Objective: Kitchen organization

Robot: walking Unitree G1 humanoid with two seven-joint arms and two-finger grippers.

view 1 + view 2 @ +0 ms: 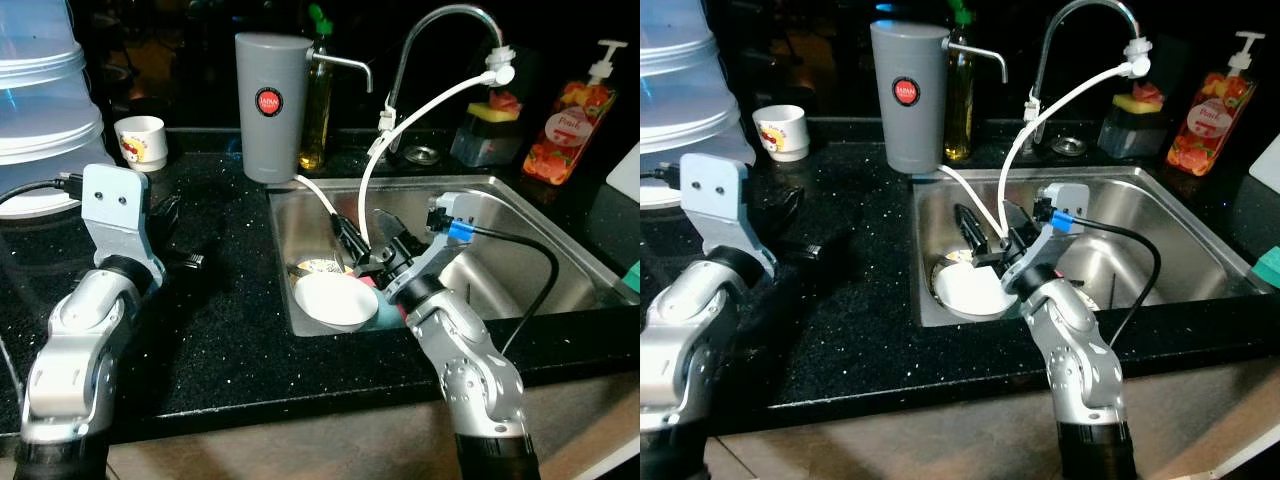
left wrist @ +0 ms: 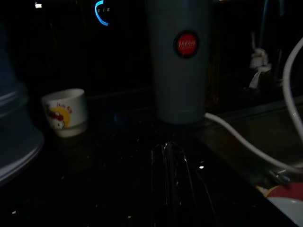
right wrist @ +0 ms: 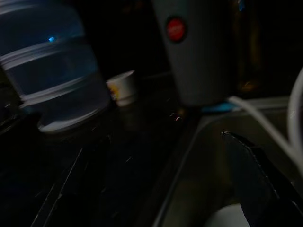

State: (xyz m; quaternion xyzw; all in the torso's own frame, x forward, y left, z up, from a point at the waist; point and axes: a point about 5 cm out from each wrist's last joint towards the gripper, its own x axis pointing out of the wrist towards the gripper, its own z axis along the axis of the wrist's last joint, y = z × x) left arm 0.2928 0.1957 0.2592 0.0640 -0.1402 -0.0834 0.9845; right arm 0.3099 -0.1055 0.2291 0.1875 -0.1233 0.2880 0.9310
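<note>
Above the stainless steel sink basin [image 1: 520, 250], the right claw [image 1: 362, 238] spreads its black fingers over the round white ceramic bowl [image 1: 336, 300] by the near wall. The left claw [image 1: 178, 240] is held pressed together above the speckled black stone desk [image 1: 230, 330], open room around it.

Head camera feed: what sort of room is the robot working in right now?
Most likely a home kitchen, at the sink. A stainless sink with a curved faucet is set into a black speckled countertop, a white bowl lies in the basin, and a soap pump bottle stands behind.
</note>
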